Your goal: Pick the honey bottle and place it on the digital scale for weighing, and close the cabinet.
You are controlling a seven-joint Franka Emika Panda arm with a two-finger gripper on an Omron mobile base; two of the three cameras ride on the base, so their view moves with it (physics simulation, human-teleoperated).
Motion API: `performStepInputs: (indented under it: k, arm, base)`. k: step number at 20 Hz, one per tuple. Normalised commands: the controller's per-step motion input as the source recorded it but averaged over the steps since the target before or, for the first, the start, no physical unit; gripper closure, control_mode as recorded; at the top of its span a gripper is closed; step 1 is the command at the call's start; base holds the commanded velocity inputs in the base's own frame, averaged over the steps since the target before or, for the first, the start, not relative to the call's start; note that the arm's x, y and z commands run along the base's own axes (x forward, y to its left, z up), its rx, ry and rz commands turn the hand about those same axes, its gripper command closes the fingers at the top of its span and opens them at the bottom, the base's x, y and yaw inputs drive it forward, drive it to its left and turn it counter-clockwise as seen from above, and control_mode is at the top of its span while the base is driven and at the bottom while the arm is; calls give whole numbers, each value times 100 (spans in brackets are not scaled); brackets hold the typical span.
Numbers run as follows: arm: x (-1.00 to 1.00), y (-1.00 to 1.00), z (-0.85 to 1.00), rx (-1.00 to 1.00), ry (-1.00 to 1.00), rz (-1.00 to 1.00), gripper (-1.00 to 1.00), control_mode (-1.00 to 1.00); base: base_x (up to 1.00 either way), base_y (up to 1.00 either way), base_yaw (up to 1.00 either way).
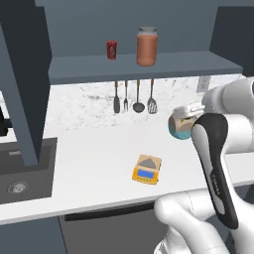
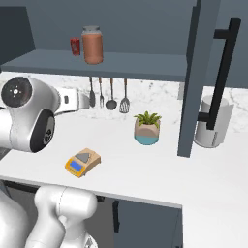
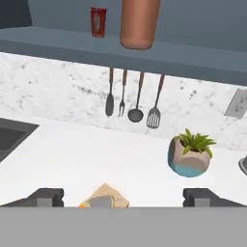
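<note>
The honey bottle (image 1: 147, 46) (image 2: 92, 44), a reddish-brown jar with a grey lid, stands on the bottom shelf of the cabinet (image 1: 149, 66), whose doors (image 2: 193, 72) hang open. In the hand view its lower body (image 3: 139, 26) is at the top centre. The orange-yellow digital scale (image 1: 147, 169) (image 2: 83, 162) lies on the white counter with nothing on its plate; its top corner (image 3: 104, 197) shows at the bottom. My gripper (image 3: 123, 198) hovers over the counter above the scale, open, with its fingertips (image 3: 47, 197) wide apart and nothing between them.
A small red can (image 1: 112, 49) stands left of the bottle. Several utensils (image 1: 134, 96) hang under the shelf. A potted plant (image 2: 147, 128) and a paper towel roll (image 2: 211, 123) stand on the counter to the right. A dark sink (image 1: 20, 168) lies at the left.
</note>
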Motion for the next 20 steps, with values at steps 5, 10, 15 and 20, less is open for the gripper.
performStepInputs:
  k: [5,10,15,20]
  arm:
    - [-6,0,74,0,-27,4,-100,-100]
    - [0,0,56,0,-21,6,-100,-100]
    - [0,0,67,0,-14,6,-100,-100]
    - [3,0,79,1,-1,7,-100,-100]
  base:
    - [0,0,0]
    - [0,0,0]
    - [0,0,0]
    - [0,0,0]
